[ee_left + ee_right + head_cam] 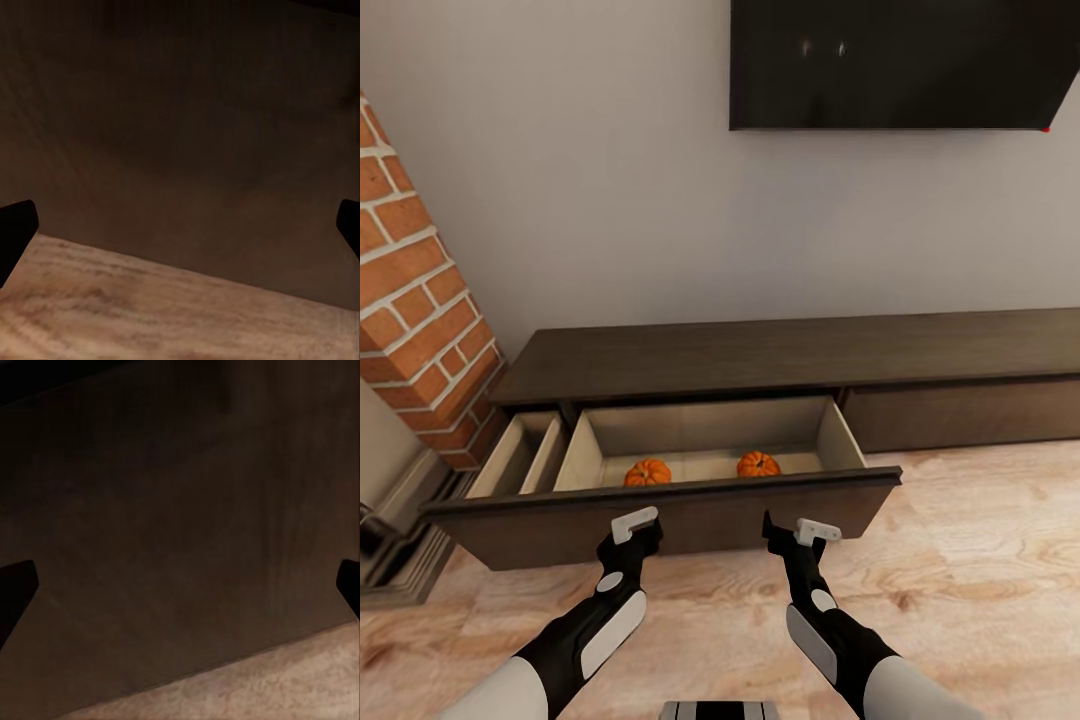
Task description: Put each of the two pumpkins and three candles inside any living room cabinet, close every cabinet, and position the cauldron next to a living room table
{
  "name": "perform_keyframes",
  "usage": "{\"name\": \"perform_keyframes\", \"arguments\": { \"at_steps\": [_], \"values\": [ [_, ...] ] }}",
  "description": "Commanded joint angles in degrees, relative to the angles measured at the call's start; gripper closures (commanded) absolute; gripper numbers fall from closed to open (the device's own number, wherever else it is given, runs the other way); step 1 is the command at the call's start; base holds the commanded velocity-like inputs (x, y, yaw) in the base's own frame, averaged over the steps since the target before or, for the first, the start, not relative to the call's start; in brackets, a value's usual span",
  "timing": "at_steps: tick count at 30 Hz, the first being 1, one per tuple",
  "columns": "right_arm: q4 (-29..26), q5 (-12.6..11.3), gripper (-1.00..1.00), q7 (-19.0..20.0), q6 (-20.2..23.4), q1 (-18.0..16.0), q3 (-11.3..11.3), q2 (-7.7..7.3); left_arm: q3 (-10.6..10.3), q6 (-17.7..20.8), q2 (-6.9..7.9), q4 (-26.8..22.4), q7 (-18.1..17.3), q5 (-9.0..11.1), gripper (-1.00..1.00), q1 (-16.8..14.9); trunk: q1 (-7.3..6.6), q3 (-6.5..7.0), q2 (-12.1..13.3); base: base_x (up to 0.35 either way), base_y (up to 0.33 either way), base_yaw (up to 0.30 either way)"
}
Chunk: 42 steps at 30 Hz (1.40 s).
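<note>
Both pumpkins (647, 472) (758, 464) sit in the open cabinet (780, 355) drawer (660, 515), left gripper (630, 532) and right gripper (800, 532) jaws spread empty at its front panel, so I'd push evenly with both to shut it square.

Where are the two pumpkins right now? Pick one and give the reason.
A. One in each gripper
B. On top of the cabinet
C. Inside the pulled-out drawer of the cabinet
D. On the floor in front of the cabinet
C. Both pumpkins sit on the drawer bottom, behind its front panel, while both grippers hang empty and open in front of it.
</note>
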Motion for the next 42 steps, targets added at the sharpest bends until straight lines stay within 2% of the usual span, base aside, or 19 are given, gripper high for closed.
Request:
{"name": "perform_keyframes", "arguments": {
  "at_steps": [1,11,15,23,40,42],
  "values": [
    [0.01,-0.39,-1.0,-0.4,-0.28,-0.07,0.49,-0.04,-0.44,-0.42,0.09,-0.05,0.36,0.6,-1.0,-0.09,0.0,-0.05,-0.02,0.086,0.0,0.0],
    [0.01,-0.4,-1.0,-0.39,-0.28,-0.07,0.49,-0.04,-0.44,-0.46,0.07,-0.14,0.44,0.6,-1.0,-0.09,0.0,-0.05,-0.02,0.049,0.0,0.0],
    [0.01,-0.39,-1.0,-0.39,-0.28,-0.07,0.49,-0.04,-0.44,-0.49,0.1,-0.14,0.44,0.6,-1.0,-0.11,0.1,-0.93,-0.07,0.001,0.0,0.0],
    [0.01,-0.34,-1.0,-0.38,-0.28,-0.07,0.49,-0.04,-0.44,-0.5,0.1,-0.14,0.44,0.6,-1.0,-0.11,0.1,-0.93,-0.07,0.0,0.0,0.0],
    [0.01,-0.32,-1.0,-0.35,-0.28,-0.07,0.49,-0.04,-0.44,-0.5,0.1,-0.14,0.44,0.6,-1.0,-0.11,0.54,-4.7,-0.3,0.0,0.0,0.0],
    [0.01,-0.32,-1.0,-0.35,-0.28,-0.07,0.49,-0.04,-0.44,-0.5,0.1,-0.14,0.44,0.6,-1.0,-0.1,0.54,-4.7,-0.3,0.0,0.0,0.0]
  ]
}}
